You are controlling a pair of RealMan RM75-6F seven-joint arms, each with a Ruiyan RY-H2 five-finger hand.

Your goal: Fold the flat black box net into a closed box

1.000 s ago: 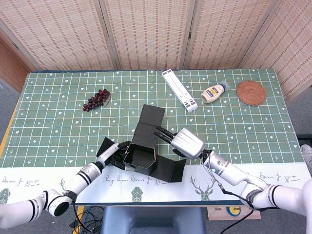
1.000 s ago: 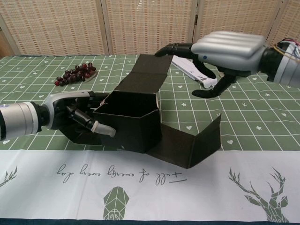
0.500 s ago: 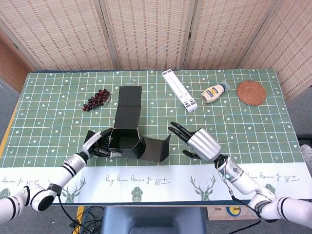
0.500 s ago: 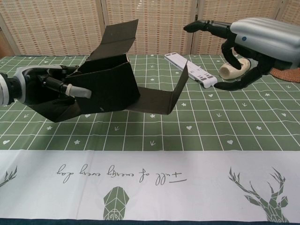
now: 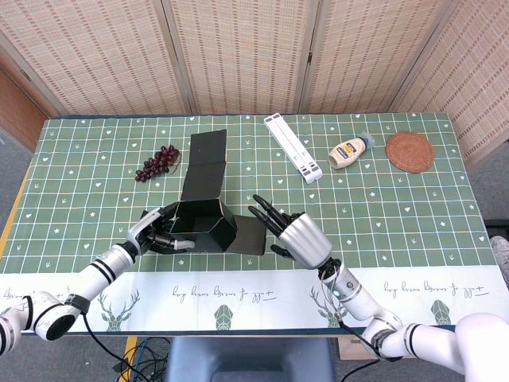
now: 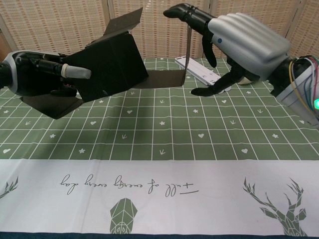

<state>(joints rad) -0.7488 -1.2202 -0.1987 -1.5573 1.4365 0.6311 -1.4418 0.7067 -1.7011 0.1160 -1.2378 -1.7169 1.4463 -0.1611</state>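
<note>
The black box (image 5: 203,225) is partly folded, with its walls up and a long lid flap (image 5: 205,163) stretching away from me. My left hand (image 5: 157,231) grips its left wall and holds it tilted above the table; in the chest view this left hand (image 6: 39,72) clasps the box (image 6: 109,62) from the left. A side flap (image 5: 251,235) sticks out on the right, with its end panel (image 6: 188,55) standing upright. My right hand (image 5: 291,233) is just right of that flap, fingers spread, holding nothing. In the chest view the right hand (image 6: 237,44) reaches over the flap; contact is unclear.
A bunch of dark grapes (image 5: 157,162) lies beyond the left hand. A white slatted strip (image 5: 294,148), a mayonnaise bottle (image 5: 350,151) and a woven coaster (image 5: 409,151) sit at the back right. The green tablecloth (image 5: 413,215) ends in a white band near me.
My left hand has carried the box left and away from me, lifting and tilting it. The right hand drew back from the box, then came in close to the right flap.
</note>
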